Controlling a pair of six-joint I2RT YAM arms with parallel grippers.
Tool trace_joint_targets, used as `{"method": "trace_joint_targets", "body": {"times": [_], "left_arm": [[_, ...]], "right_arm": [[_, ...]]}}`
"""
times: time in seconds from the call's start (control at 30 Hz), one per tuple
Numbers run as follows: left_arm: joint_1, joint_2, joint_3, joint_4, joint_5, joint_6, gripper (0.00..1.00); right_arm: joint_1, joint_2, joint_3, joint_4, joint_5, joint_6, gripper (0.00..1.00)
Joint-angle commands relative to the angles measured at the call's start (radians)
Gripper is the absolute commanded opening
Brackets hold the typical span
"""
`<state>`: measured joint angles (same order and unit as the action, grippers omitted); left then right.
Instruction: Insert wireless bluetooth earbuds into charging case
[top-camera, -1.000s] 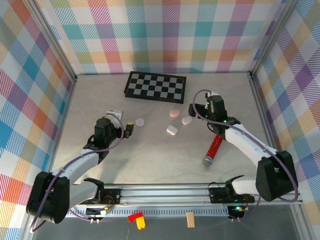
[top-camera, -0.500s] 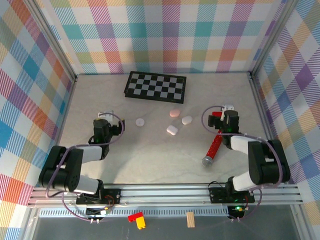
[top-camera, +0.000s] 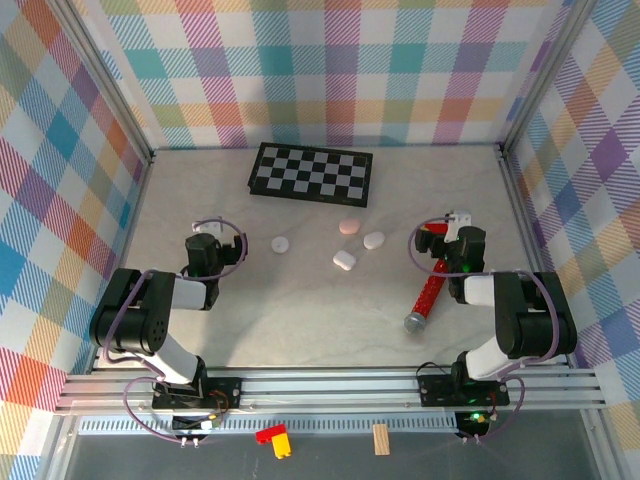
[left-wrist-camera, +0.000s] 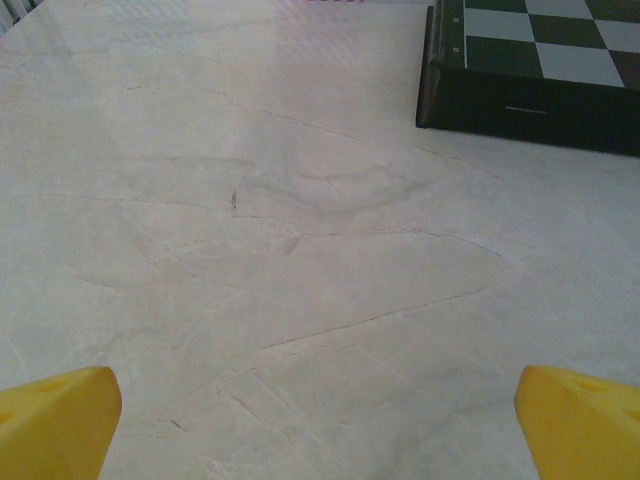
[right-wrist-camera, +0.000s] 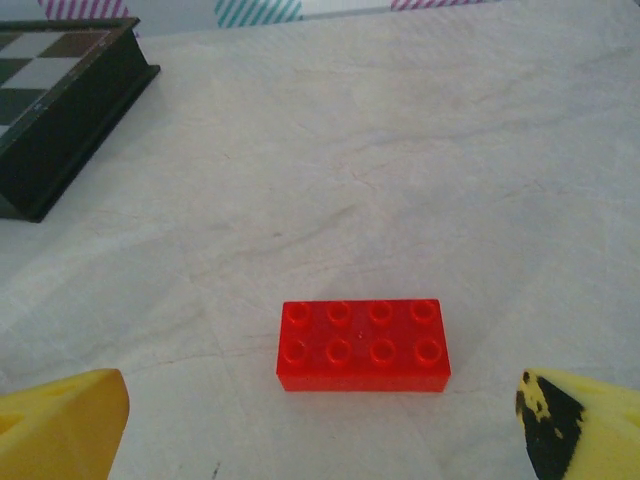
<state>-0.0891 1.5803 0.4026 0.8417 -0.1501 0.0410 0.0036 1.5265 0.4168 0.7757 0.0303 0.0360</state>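
The left gripper (left-wrist-camera: 318, 425) stood with fingers wide and empty over bare table (left-wrist-camera: 300, 250). The right gripper (right-wrist-camera: 320, 425) was likewise wide and empty, a red brick (right-wrist-camera: 363, 345) just ahead. Both arms sat folded back, probably parked. Pebble-shaped charging cases (top-camera: 344, 260) lay mid-table, untouched; earbuds too small to tell.

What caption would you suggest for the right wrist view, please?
Open right hand facing a red brick, chessboard at upper left.

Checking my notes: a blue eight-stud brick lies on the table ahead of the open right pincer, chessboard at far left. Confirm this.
Wrong colour: the brick is red, not blue, per the right wrist view. Eight studs, open right pincer and chessboard are as stated.
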Motion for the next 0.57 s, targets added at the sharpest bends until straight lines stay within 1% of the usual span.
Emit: {"method": "trace_joint_targets", "body": {"times": [0.0,0.53], "left_arm": [[0.011,-0.002,0.011,0.016,0.009,-0.013,1.00],[0.011,0.000,0.014,0.011,0.012,-0.013,1.00]], "right_arm": [[-0.004,0.009,-0.007,0.054,-0.029,-0.010,0.99],[0.005,0.009,-0.004,0.049,-0.016,-0.019,0.99]]}}
